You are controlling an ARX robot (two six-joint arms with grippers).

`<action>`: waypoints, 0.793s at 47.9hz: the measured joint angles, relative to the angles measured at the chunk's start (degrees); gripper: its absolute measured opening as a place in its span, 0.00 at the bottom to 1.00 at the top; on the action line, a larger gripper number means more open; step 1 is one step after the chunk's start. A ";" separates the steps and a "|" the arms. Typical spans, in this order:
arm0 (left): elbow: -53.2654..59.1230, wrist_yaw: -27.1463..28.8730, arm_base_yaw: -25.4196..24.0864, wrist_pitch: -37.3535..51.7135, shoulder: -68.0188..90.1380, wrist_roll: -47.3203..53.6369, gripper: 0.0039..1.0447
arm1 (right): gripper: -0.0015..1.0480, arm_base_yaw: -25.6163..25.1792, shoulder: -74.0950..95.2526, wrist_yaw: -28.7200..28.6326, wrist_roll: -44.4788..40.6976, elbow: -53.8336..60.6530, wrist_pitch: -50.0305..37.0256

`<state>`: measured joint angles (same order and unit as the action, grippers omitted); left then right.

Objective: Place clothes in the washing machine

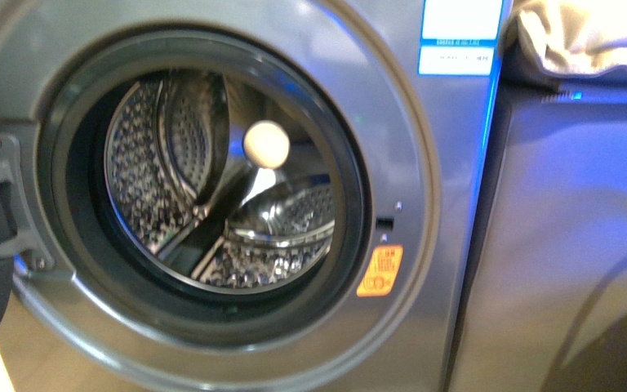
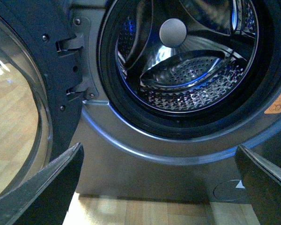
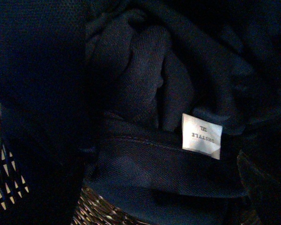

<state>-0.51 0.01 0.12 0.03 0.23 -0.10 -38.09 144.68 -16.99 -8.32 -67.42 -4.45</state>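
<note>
Straight ahead of the robot, the washing machine [image 1: 424, 163] fills the front view. Its round mouth faces the camera and its door [image 2: 18, 108] is swung aside to the left, which I judge leaves the opening free for loading. Inside, the steel drum [image 1: 212, 188] looks bare of dark cloth; only a pale round knob [image 1: 266, 144] shows at its back. Beside the machine a grey cabinet [image 1: 571, 245] carries a beige cloth [image 1: 588, 33], which is no part of the job.

The left tool [image 2: 159, 154] hangs low before the mouth with its 2 fingers [image 2: 47, 187] spread wide and nothing between them, probably so as not to block the opening.

The clothes [image 3: 145, 84] fill the right wrist view close up, dark navy and crumpled over a patterned metal surface [image 3: 4, 187]; whether that is the drum I cannot tell. The right tool is lost against the dark cloth, so I cannot tell how far open it is or whether it grips.

Bunched so, the clothes show no long axis. 1 hem band [image 3: 145, 161] runs past a small white label [image 3: 201, 136].
</note>
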 joint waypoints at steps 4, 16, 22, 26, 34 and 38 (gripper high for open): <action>0.00 0.00 0.00 0.00 0.00 0.00 0.94 | 0.93 0.57 3.50 0.63 0.24 -0.90 -1.55; 0.00 0.00 0.00 0.00 0.00 0.00 0.94 | 0.93 1.40 10.86 0.72 1.29 -4.61 -2.86; 0.00 0.00 0.00 0.00 0.00 0.00 0.94 | 0.93 1.49 14.38 0.52 1.95 -7.26 -2.89; 0.00 0.00 0.00 0.00 0.00 0.00 0.94 | 0.93 1.51 15.98 0.42 2.16 -8.61 -2.69; 0.00 0.00 0.00 0.00 0.00 0.00 0.94 | 0.93 1.70 19.80 0.33 2.73 -11.96 -2.27; 0.00 0.00 0.00 0.00 0.00 0.00 0.94 | 0.93 1.73 20.48 0.13 3.02 -12.81 -2.03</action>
<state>-0.51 0.01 0.12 0.03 0.23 -0.10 -36.36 165.16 -16.86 -5.30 -80.23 -6.48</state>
